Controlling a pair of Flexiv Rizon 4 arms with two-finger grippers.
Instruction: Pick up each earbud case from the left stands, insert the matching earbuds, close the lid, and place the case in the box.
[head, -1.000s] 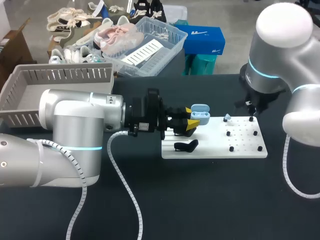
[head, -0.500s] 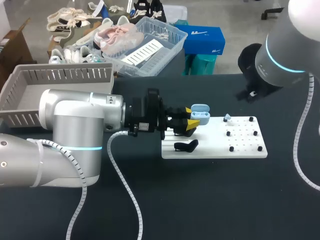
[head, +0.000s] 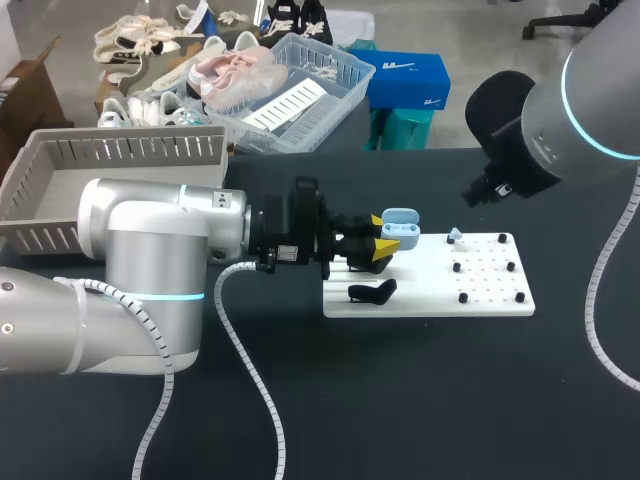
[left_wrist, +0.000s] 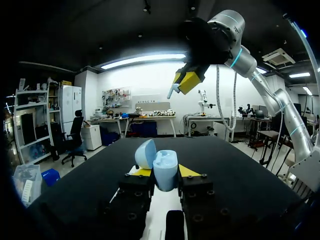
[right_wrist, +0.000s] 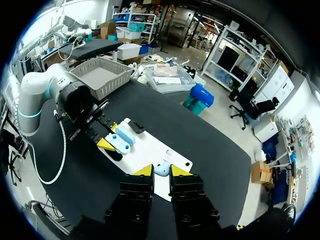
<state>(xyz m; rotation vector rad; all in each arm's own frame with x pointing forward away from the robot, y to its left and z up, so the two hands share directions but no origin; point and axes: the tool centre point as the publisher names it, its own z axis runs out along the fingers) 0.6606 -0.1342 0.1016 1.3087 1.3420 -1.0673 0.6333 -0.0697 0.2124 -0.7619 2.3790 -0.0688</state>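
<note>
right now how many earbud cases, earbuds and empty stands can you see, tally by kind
earbud case: 1, lid open, in the left pincer
earbuds: 2, one on the white board, one in the right pincer
empty black stands: 2
total: 5

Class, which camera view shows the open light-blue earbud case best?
The left wrist view: the earbud case sits close up between the fingers of the left gripper, lid open. The head view shows it small, from the side. The right wrist view shows it from above, larger than in the head view.
</note>
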